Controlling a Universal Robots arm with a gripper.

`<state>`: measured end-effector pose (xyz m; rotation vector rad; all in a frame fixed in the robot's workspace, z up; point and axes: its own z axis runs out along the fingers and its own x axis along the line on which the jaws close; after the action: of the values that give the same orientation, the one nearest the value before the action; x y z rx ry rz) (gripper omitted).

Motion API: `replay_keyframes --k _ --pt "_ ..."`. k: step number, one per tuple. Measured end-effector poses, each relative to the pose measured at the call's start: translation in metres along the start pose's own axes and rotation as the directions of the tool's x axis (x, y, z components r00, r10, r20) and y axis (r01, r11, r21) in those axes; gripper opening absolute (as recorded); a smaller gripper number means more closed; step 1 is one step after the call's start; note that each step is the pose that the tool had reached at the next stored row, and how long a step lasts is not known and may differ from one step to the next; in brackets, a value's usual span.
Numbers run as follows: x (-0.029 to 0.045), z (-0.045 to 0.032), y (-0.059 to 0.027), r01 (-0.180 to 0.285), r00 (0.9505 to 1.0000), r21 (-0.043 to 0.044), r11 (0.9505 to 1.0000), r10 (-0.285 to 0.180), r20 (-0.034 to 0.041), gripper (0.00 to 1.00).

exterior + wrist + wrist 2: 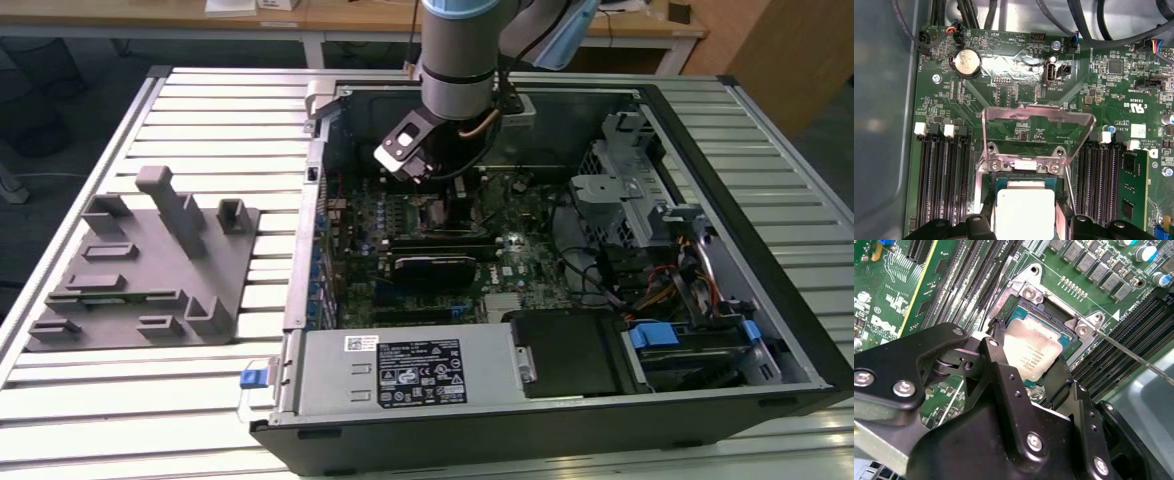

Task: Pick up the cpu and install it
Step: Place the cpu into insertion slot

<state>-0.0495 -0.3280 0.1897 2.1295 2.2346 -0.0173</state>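
My gripper hangs low over the socket, upper middle of the exterior view. It straddles the cpu, which lies square in the socket or just above it. Whether it pinches the chip or sits loose around it, I cannot tell. The load plate stands open, I judge to leave room. Around them are the motherboard, the case and the slatted table. The grey fixture is at left, with desks behind.
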Motion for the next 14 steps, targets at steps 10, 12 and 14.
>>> replay_keyframes --k 10,12,14 --pt "0.0003 0.0005 -0.0002 0.0 1.0 -0.0002 1.0 0.0 -0.0003 0.55" --pt "0.0002 0.0005 -0.0002 0.0 1.0 -0.0002 1.0 0.0 0.0 0.55" --pt "0.0004 0.0007 -0.0002 0.0 1.0 -0.0002 1.0 0.0 -0.0009 0.61"
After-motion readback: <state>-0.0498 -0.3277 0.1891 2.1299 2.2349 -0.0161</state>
